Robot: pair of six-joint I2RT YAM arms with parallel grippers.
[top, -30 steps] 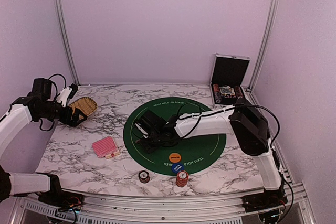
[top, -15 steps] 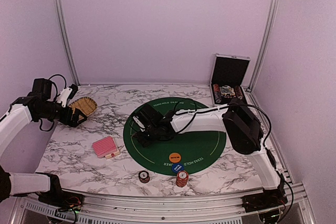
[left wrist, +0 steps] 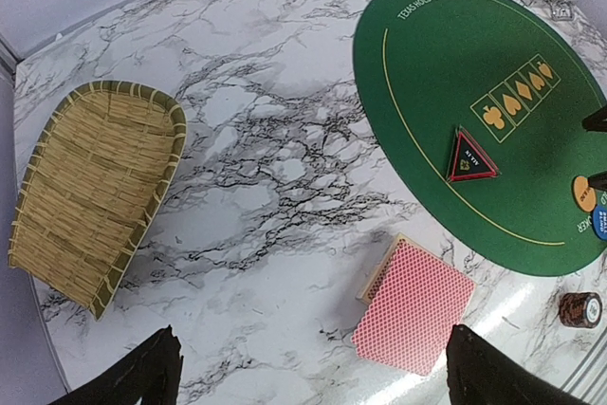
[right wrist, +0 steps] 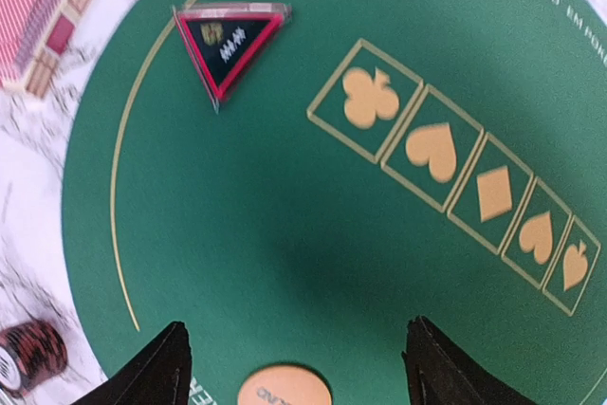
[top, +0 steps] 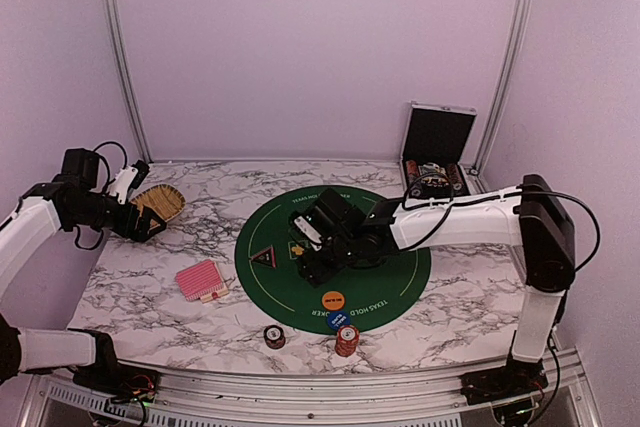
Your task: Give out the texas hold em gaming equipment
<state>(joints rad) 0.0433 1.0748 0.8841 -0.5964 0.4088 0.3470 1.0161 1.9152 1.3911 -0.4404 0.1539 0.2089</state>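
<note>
On the marble bench (top: 150,287), the black triangular marker (top: 264,256) lies flat near the green mat's (top: 390,267) left rim. The right pincer (right wrist: 296,329) hangs open and empty beside it. It should rise straight up before swinging, so it doesn't nudge the marker. The left pincer (left wrist: 313,348) gapes empty.

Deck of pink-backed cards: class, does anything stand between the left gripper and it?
Nothing visible does. Only bare marble table lies between the open left gripper and the deck of cards; the straw basket sits off to the side, and the triangular marker lies beyond the deck.
</note>
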